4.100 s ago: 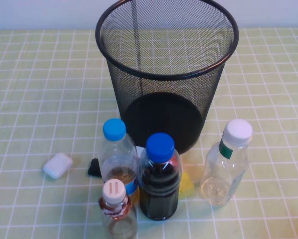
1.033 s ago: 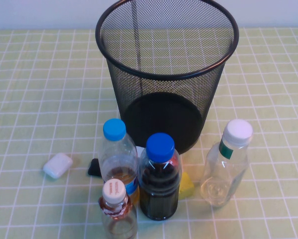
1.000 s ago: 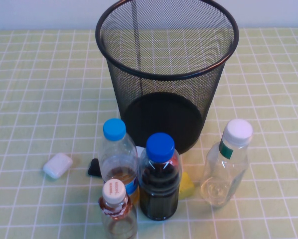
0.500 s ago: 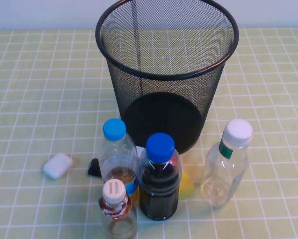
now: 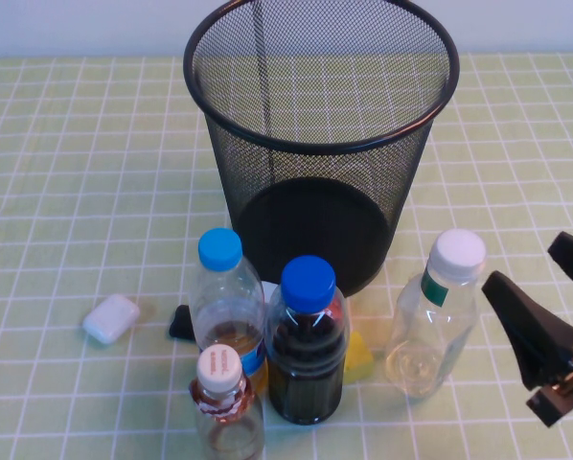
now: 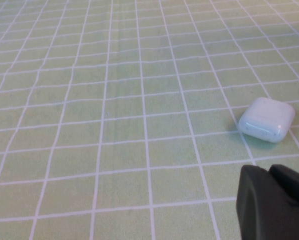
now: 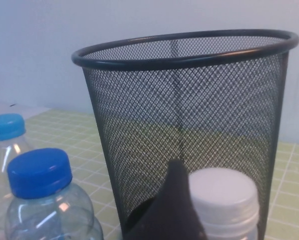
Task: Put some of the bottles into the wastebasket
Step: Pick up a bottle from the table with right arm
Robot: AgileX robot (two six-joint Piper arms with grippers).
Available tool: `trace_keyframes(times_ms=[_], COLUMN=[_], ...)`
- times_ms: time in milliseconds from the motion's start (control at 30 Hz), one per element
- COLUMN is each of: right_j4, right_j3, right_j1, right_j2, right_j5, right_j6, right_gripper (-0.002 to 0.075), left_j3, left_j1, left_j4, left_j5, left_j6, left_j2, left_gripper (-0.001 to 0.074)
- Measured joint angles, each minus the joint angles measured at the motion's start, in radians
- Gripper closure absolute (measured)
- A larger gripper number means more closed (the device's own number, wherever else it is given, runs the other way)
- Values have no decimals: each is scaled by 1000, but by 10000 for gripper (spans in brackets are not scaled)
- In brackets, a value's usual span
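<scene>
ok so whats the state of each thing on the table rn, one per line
wastebasket: upright, empty
white-capped bottle: upright, capped
beige-capped bottle: upright, capped
light-blue-capped bottle: upright, capped
dark cola bottle: upright, capped
white case: closed
right gripper: open, beside white-capped bottle
left gripper: low over the table near white case

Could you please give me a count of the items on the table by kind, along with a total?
Bottles: 4 (white-capped bottle, beige-capped bottle, light-blue-capped bottle, cola bottle)
Wastebasket: 1
White case: 1
Yellow object: 1
Small black object: 1
Total: 8
Right gripper open beside the white-capped bottle; left gripper near the white case.
</scene>
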Motion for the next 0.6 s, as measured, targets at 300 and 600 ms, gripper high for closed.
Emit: trace_keyframes(times_ms=[300, 600], right_j4=[15, 34], right_j3=[-148, -206], right_j1=[0, -2], right_j2=[228, 385], right_j5=[-19, 10], right_j6=[-44, -64], right_gripper=[176, 176], left_j3=[0, 0], left_j1=[0, 0], left_j4=[0, 0], left_j5=[0, 0], left_j6=[0, 0], left_j2=[0, 0], left_gripper=[735, 735])
